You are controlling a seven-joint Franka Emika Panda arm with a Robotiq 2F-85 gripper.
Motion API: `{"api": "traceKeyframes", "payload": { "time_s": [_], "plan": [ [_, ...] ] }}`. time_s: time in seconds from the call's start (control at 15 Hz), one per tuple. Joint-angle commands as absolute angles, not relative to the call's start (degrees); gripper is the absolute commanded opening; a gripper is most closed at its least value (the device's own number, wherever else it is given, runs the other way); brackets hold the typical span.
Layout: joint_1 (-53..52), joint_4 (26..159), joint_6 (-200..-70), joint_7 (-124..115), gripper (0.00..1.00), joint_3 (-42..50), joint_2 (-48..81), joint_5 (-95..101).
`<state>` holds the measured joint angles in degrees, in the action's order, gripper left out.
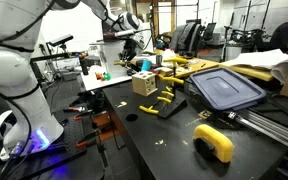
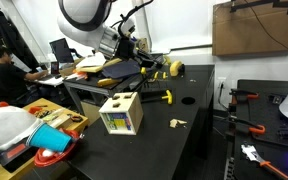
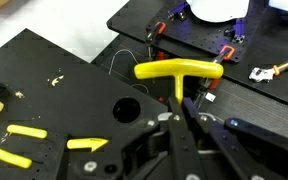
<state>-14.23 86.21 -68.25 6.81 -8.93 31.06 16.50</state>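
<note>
In the wrist view my gripper [image 3: 181, 103] is shut on the stem of a yellow T-shaped piece [image 3: 179, 70], holding it above the black table [image 3: 44, 80] with its crossbar away from me. A round hole [image 3: 127, 107] in the table lies just left of the jaws. In both exterior views the gripper [image 1: 137, 45] [image 2: 130, 52] hangs above the far part of the black table. The held piece is too small to make out there.
A wooden box with a yellow face [image 1: 144, 82] [image 2: 121, 113] stands on the table. Yellow T-shaped pieces [image 1: 160, 105] [image 2: 167, 96] [image 3: 26, 130] stand in a black rack. A dark blue lid [image 1: 224, 88] and a yellow curved object [image 1: 216, 140] also sit there. A second black table with clamps [image 3: 199, 35] stands beyond.
</note>
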Motion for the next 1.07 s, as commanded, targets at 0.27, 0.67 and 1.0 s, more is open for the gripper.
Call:
{"api": "traceKeyframes", "payload": {
  "time_s": [0.27,0.67,1.0],
  "plan": [
    [-15.60,83.10,-65.69,8.32,0.02,-8.89,33.96,21.89],
    [-15.63,82.22,-66.04,7.74,0.02,-8.71,33.55,24.60],
    [-15.95,81.03,-65.98,7.27,0.02,-8.42,35.74,25.92]
  ]
}}
